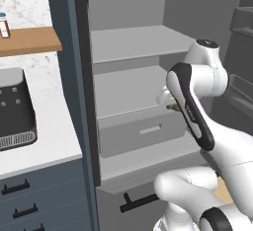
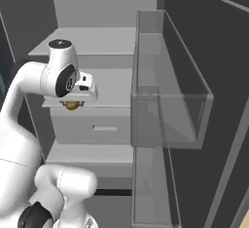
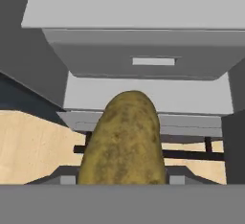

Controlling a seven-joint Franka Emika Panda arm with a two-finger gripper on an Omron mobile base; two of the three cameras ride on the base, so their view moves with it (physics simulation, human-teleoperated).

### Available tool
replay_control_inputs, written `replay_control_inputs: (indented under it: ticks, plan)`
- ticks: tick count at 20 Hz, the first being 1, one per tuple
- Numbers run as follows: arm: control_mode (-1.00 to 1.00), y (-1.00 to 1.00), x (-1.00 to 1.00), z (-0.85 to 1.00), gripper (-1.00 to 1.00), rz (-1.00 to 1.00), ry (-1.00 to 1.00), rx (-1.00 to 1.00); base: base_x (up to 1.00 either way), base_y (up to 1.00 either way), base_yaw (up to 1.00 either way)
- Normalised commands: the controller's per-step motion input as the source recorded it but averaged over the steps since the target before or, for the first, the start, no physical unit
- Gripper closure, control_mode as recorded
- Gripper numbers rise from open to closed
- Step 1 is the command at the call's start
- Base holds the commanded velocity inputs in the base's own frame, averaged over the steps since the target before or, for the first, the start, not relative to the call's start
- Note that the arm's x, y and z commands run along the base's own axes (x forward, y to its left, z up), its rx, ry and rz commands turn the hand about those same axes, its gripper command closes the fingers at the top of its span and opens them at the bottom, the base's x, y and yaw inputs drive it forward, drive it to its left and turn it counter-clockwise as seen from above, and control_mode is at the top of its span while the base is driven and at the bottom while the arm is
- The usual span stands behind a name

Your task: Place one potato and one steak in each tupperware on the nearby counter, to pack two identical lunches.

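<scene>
Potato (image 3: 122,139) was gripped in the jaws of the gripper (image 2: 73,105), held in front of the open fridge, level with the drawer (image 1: 141,134) under the middle shelf (image 1: 131,94).

To do this step well: I'd back the hand straight out past the fridge door bins (image 2: 168,83) before swinging, keep the grip closed and the wrist steady so the potato doesn't roll, then carry it left to the white surface (image 1: 42,146).

Hard to make out:
- fingertips were covered by the potato in the hand view, so contact points weren't readable
- in the base views only a small brown patch of potato showed under the hand
- tupperwares and steaks couldn't be located from these views
- dark appliance (image 1: 15,109) on the surface was cut off at the frame edge, type unclear
- small jar (image 1: 4,25) on the wooden shelf (image 1: 29,40) was too cropped to identify
</scene>
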Motion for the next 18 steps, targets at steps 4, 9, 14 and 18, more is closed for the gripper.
replay_control_inputs:
  ticks: [4,9,14,18]
  plan:
    - [-1.0,0.02,-0.56,-0.83,1.0,0.05,0.28,-0.02,0.0,0.0,0.0]
    - [-1.0,0.01,-0.39,-0.28,1.0,0.04,0.2,0.0,0.0,0.0,0.0]
    - [-1.0,0.0,-0.35,-0.02,1.0,0.0,0.01,0.0,0.0,0.0,0.0]
    - [1.0,0.0,-0.14,0.0,1.0,0.0,-0.01,0.0,-0.52,0.19,0.0]
